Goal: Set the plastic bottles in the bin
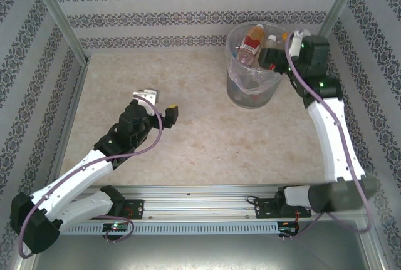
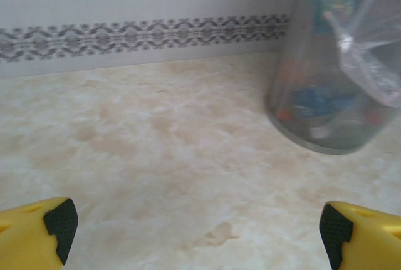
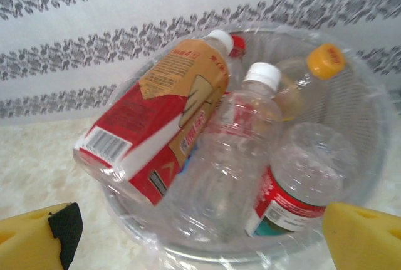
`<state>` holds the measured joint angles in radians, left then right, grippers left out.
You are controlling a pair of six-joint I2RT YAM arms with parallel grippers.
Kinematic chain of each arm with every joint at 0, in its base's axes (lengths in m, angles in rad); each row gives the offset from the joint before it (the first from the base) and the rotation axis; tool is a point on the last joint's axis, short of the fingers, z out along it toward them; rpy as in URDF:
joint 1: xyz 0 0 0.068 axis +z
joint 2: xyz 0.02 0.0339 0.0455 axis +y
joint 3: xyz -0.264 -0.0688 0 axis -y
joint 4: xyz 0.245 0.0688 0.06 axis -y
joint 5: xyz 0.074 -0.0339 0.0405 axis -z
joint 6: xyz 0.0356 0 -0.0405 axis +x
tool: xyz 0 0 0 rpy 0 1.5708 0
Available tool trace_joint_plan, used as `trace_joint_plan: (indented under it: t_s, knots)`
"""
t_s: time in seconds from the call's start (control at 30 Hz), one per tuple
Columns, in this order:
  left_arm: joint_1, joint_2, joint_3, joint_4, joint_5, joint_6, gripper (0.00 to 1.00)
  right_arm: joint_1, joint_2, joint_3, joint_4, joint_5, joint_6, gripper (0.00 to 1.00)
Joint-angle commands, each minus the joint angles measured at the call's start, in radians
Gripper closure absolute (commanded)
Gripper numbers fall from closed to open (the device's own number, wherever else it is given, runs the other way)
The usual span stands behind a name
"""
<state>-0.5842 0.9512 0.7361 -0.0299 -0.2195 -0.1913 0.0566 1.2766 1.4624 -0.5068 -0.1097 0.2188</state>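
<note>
Left gripper is seen well above the table, left of centre, pointed toward the bin. In the left wrist view its yellow fingers sit at the two bottom corners. The left gripper is spread wide, with nothing pinched and only bare marbled table between the fingers. The bin is seen ahead to the right in that view, well apart from the fingers. It stands upright on the table near the patterned back wall, and coloured labels show blurred through its side.

Right gripper is held above the bin's right rim in the top view, at the back right of the table. In the right wrist view the right gripper is spread wide, with one finger at each bottom corner and nothing gripped. The bin is looked into from above there.

Bottles are piled inside the bin, up to the rim. A red-and-orange-label bottle lies tilted on top at the left, its white cap toward the wall. A clear bottle with a white cap lies just beside it. An orange-cap bottle is at the back right. A red-label bottle lies with its base up at the front right. A red cap peeks out behind. In the top view the red-label bottle is seen sticking above the rim. No exact bottle count can be made.
</note>
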Motion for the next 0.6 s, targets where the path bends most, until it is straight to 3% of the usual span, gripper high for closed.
trace_joint_plan:
  t_s: [0.0,0.1,0.27,0.43,0.57]
  knots:
    - [0.044,-0.033,-0.054,0.049,-0.076,0.03,0.0,-0.001,-0.096,-0.178,0.172,0.107,-0.035,0.02]
    - [0.075,-0.079,-0.122,0.093,-0.132,0.034,0.0,-0.004,-0.198,-0.372,0.265,0.125,-0.073,0.02]
    - [0.13,-0.158,-0.251,0.166,-0.238,0.062,0.0,-0.007,-0.39,-0.793,0.619,0.156,-0.084,0.02]
    - [0.214,-0.151,-0.379,0.314,-0.231,0.091,0.0,-0.001,-0.374,-0.973,0.766,0.18,-0.1,0.02]
    - [0.316,-0.077,-0.442,0.458,-0.149,0.111,0.0,0.007,-0.3,-1.093,0.96,0.23,-0.115,0.02]
